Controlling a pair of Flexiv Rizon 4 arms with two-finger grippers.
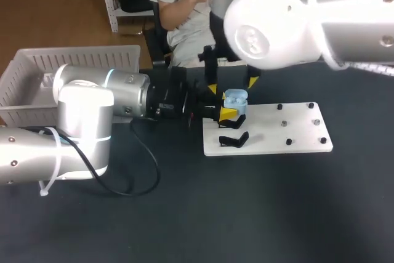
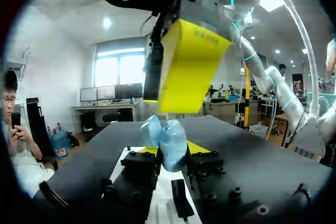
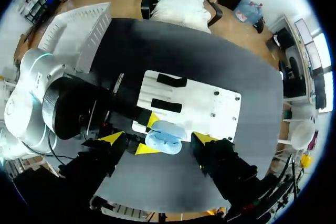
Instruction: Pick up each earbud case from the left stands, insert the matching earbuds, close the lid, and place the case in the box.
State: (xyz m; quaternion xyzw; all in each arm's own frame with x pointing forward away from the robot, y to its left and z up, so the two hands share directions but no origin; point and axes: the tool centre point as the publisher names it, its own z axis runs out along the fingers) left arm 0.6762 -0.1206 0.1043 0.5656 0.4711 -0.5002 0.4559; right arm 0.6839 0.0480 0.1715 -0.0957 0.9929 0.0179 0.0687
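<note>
Blocking the far right of the head view is the big white-and-silver right arm (image 1: pixel 271 26), which hides the back of the table and most of its own wrist. The silver left arm (image 1: pixel 80 115) lies across the dark table (image 1: pixel 246 214) from the left, w/ a black cable (image 1: pixel 157 167) looping beside it. A flat white plate (image 1: pixel 295 130) sits right of centre, w/ two black stands (image 3: pixel 167 105) on the part nearer the left arm and small black pegs (image 1: pixel 289 141) on the other part.

A white slatted plastic basket (image 1: pixel 37 69) stands at the table's back left corner. The left arm covers most of its inside, so its contents can't be read.

The light blue earbud case (image 3: pixel 165 136) is held above the plate's edge nearest the left arm, lid swung open. The left gripper (image 2: pixel 172 149) is clamped on its base, one yellow tip each side. The right gripper (image 3: pixel 158 139) hangs over it w/ fingers spread wide, one beyond each end of the case, touching neither. The case's long axis runs across btwn those two fingers, and its opening faces up toward the right wrist. In the left wrist view lid and base form a V, w/ one yellow right finger (image 2: pixel 189 66) close above. The base prob. holds pale earbuds, but they're too small to be sure.
</note>
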